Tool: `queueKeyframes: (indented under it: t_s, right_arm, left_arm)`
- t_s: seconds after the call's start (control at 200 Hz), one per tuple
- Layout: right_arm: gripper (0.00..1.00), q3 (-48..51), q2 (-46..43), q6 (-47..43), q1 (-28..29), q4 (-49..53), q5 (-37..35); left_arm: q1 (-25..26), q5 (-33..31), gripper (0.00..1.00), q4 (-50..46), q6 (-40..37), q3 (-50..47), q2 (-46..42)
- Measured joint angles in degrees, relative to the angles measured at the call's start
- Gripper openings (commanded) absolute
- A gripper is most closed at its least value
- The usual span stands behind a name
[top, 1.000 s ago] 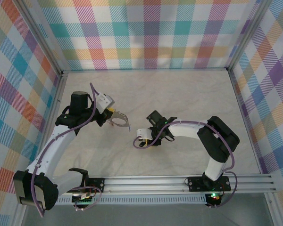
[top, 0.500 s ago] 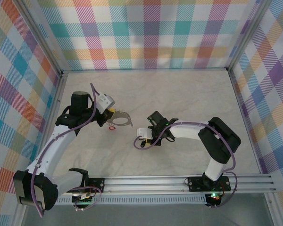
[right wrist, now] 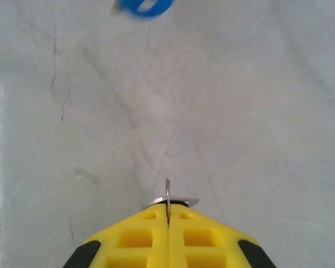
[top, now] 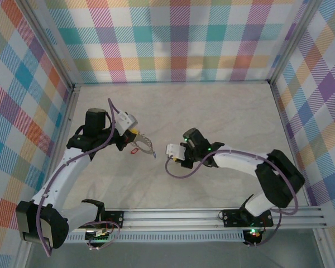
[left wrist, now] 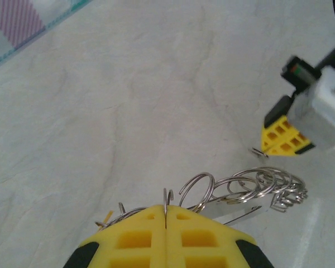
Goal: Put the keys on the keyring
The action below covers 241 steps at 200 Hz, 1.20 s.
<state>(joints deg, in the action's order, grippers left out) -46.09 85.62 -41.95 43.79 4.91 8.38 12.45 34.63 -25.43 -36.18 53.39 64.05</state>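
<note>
left gripper clamped on the keyring, right gripper pinching a key by its thin edge. that slim hold may slip while threading.

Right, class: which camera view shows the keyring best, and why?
The left wrist view: the keyring sits close up, its wire loops distinct, pinched in the left hand. The top external view shows it as a small grey arc at that hand's tip.
</note>
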Motion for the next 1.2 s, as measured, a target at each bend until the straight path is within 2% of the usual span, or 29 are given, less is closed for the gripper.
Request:
queueKeyframes:
  t_s: [0.185, 0.335, 0.465, 0.735, 1.205]
  right_arm:
    - [0.0, 0.1, -7.8, 2.4, -0.7, 0.0, 0.0]
    - [0.0, -1.0, -11.0, 4.3, -1.0, 1.8, 0.0]
    - [0.0, -2.3, -11.4, 8.0, -1.0, 1.9, 0.8]
    - [0.0, -1.2, -12.7, 16.3, 0.2, -1.7, 1.1]
    - [0.0, -0.5, -13.1, 20.2, 2.7, -4.1, 1.7]
  left_arm:
    - [1.3, 5.0, 0.0, -0.7, -2.7, 0.3, 2.0]
    - [4.0, 6.4, 0.0, -1.8, -4.3, 2.1, 3.8]
    - [7.0, 6.0, 0.0, -0.2, -3.7, 2.0, 4.0]
    - [12.3, 3.2, 0.0, 11.2, 0.2, -3.5, 3.9]
    - [18.4, -0.2, 0.0, 16.5, -2.3, -5.7, 3.9]
